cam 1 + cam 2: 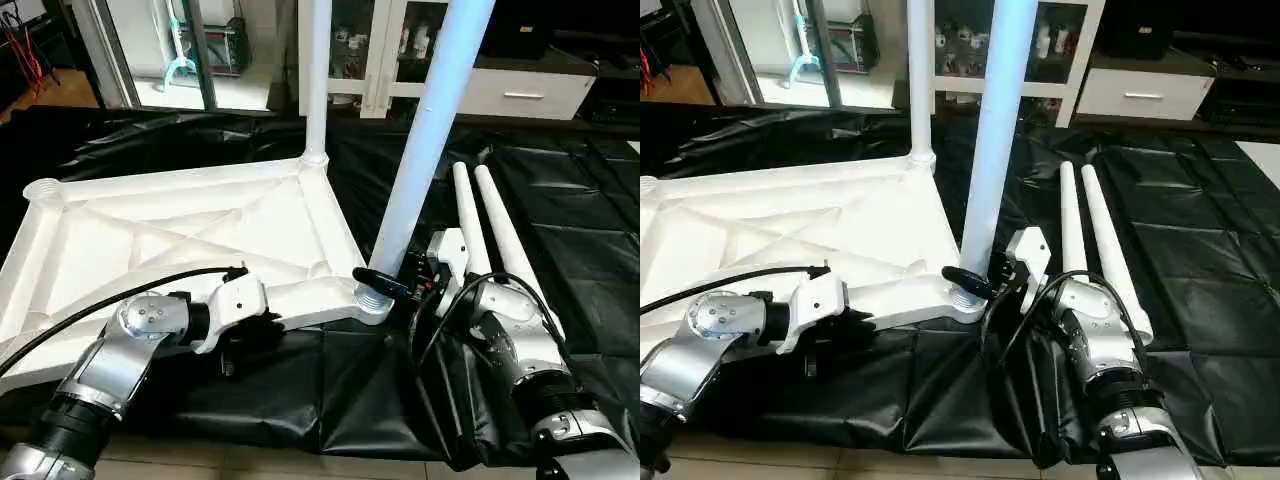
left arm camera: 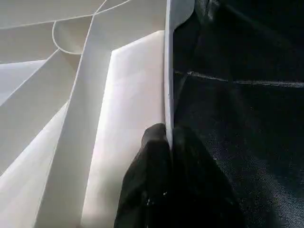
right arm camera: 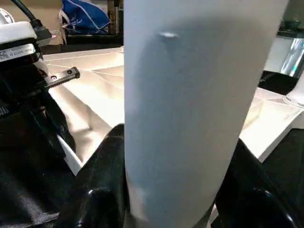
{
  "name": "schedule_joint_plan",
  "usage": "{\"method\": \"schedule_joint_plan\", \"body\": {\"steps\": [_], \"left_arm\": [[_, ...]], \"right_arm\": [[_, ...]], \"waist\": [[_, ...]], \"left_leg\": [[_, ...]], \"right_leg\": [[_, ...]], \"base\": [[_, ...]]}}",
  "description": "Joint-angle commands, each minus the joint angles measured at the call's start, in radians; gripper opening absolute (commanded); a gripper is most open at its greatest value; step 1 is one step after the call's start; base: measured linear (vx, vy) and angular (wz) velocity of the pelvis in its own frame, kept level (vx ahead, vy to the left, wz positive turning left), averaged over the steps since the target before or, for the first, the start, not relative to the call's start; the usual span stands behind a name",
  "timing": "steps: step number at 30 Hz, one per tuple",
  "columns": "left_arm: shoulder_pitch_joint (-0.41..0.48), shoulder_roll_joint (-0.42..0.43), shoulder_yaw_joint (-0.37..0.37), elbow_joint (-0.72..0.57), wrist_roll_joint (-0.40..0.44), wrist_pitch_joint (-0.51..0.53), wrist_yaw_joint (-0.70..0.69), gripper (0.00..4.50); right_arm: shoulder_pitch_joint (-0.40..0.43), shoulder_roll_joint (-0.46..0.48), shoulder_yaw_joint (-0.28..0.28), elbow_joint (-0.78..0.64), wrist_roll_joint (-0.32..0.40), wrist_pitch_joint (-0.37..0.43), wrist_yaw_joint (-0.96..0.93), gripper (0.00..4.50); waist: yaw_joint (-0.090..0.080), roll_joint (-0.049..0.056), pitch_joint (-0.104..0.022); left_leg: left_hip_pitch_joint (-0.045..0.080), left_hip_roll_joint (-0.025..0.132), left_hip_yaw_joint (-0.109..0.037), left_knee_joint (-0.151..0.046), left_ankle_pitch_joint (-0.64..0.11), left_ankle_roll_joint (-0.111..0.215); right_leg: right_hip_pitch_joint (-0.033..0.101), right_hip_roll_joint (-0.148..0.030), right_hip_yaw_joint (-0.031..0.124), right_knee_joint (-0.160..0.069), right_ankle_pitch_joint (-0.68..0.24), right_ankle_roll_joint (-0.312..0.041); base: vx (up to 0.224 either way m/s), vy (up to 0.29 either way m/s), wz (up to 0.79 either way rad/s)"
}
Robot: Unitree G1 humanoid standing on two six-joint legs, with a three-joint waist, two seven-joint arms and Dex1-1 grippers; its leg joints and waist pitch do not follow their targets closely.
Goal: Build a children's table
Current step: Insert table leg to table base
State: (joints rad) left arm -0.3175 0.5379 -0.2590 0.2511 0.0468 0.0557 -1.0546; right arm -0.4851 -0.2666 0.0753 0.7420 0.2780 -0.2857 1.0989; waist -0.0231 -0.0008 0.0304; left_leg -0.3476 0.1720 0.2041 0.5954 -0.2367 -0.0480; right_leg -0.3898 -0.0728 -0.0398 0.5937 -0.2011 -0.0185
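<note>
The black sheet [image 1: 330, 400] covers the work table from the near edge outward, with bare sheet at 6 o'clock between the two forearms and a wide open stretch at 3 o'clock. The tabletop [image 1: 170, 235] lies upside down on the sheet at 9 to 10 o'clock, ribbed underside up; its near rim runs from 8 o'clock toward the centre.

The left gripper [image 1: 245, 335] sits on that near rim; in its wrist view the black fingers [image 2: 152, 175] are pressed together on the thin edge, one finger either side of it. The right gripper [image 1: 392, 285] stands at the near right corner socket [image 1: 372, 298], at the centre of the scene. Its fingers [image 3: 102, 190] are spread partway and pinch the base of an upright leg [image 1: 425, 140] seated in that socket, one finger on each side of the tube.

Just beside the right forearm, at 2 o'clock, two loose legs [image 1: 495, 240] lie side by side on the sheet, a narrow gap between them, crowding that arm's outer side. Farther off, at 12 o'clock, another leg [image 1: 316, 80] stands upright in the far right corner socket. The far left corner socket [image 1: 42, 190] at 10 o'clock is open. Beyond the sheet stands a white cabinet [image 1: 520, 90].
</note>
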Motion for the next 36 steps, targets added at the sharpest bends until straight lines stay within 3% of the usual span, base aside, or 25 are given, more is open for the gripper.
{"method": "schedule_joint_plan", "body": {"steps": [1, 12, 26, 31, 36], "left_arm": [[0.016, -0.016, 0.030, -0.001, -0.018, -0.006, 0.068, 0.00], [0.024, -0.017, 0.033, -0.010, -0.014, 0.000, 0.073, 0.00], [0.019, -0.075, 0.073, -0.055, 0.003, 0.082, 0.209, 0.00], [0.008, -0.120, 0.092, -0.101, 0.051, 0.183, 0.331, 0.00], [-0.017, -0.213, 0.131, -0.158, 0.078, 0.311, 0.486, 0.00]], "right_arm": [[0.051, -0.020, 0.028, 0.116, -0.088, 0.049, -0.037, 1.89], [0.050, -0.019, 0.031, 0.122, -0.087, 0.049, -0.037, 1.89], [0.016, 0.032, 0.001, 0.167, -0.113, 0.091, -0.275, 1.89], [-0.014, 0.073, 0.015, 0.199, -0.142, 0.131, -0.395, 1.89], [-0.047, 0.122, -0.006, 0.239, -0.157, 0.160, -0.568, 1.88]], "waist": [[-0.002, -0.003, -0.025], [-0.002, -0.004, -0.027], [-0.009, -0.004, -0.023], [-0.014, 0.003, -0.022], [-0.022, -0.004, -0.023]], "left_leg": [[0.003, 0.073, -0.036, -0.095, -0.284, 0.037], [0.001, 0.072, -0.036, -0.094, -0.277, 0.044], [-0.002, 0.070, -0.036, -0.094, -0.265, 0.042], [-0.004, 0.070, -0.035, -0.094, -0.243, 0.039], [-0.009, 0.069, -0.034, -0.091, -0.213, 0.043]], "right_leg": [[0.012, -0.076, 0.051, -0.085, -0.359, -0.206], [0.013, -0.075, 0.050, -0.084, -0.354, -0.205], [0.011, -0.074, 0.049, -0.085, -0.357, -0.195], [0.012, -0.072, 0.049, -0.082, -0.313, -0.210], [0.017, -0.074, 0.049, -0.079, -0.278, -0.227]], "base": [[0.000, 0.000, 0.00], [0.000, 0.000, 0.00], [0.000, 0.000, 0.00], [0.000, 0.000, 0.00], [0.000, 0.000, 0.00]]}}
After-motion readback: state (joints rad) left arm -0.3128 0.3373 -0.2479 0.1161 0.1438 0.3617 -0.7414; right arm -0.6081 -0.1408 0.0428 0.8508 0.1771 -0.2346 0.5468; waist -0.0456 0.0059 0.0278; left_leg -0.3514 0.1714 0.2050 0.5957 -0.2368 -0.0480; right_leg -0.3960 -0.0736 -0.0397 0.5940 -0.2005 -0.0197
